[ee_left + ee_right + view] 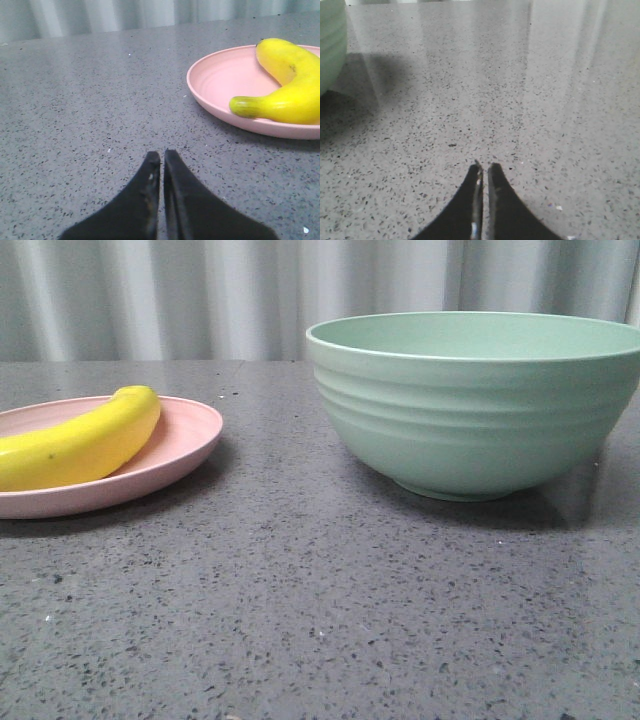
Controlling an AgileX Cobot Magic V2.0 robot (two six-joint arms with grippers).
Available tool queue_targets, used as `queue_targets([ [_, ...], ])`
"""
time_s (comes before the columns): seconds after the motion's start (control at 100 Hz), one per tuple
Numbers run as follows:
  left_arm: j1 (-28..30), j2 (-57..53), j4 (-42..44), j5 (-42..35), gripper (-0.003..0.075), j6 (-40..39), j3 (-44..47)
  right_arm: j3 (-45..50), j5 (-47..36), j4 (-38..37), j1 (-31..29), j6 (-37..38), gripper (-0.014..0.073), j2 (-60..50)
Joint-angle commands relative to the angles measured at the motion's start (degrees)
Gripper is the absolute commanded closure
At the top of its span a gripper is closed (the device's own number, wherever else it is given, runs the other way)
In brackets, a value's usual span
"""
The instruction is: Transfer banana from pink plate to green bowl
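Observation:
A glossy yellow banana (80, 445) lies across the pale pink plate (190, 435) at the left of the table. The ridged mint-green bowl (470, 400) stands at the right, and nothing shows inside it. In the left wrist view the banana (285, 85) rests on the plate (220, 85), its green tip toward the camera. My left gripper (162, 155) is shut and holds nothing, low over the table a short way from the plate. My right gripper (484, 166) is also shut and holds nothing, with the bowl's wall (330, 45) off to one side. Neither gripper shows in the front view.
The table is a grey speckled stone surface (320, 600). A pale pleated curtain (200, 290) hangs behind it.

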Motion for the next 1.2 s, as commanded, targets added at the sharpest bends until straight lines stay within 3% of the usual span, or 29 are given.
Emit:
queue_targets([
  [0.0,0.0,-1.7,-0.7,-5.2,0.0741,-0.4,0.6,1.1,-5.1,0.1,-0.4,-0.4,0.0665,-1.3],
  [0.15,0.0,-1.7,-0.7,-7.1,0.0741,-0.4,0.6,1.1,-11.0,0.1,-0.4,-0.4,0.0665,-1.3],
  [0.43,0.0,-1.7,-0.7,-8.8,0.0741,-0.5,0.6,1.1,-14.9,0.1,-0.4,-0.4,0.0665,-1.3],
  [1.19,0.0,-1.7,-0.7,-9.3,0.0741,-0.5,0.6,1.1,-14.9,0.1,-0.4,-0.4,0.0665,-1.3],
])
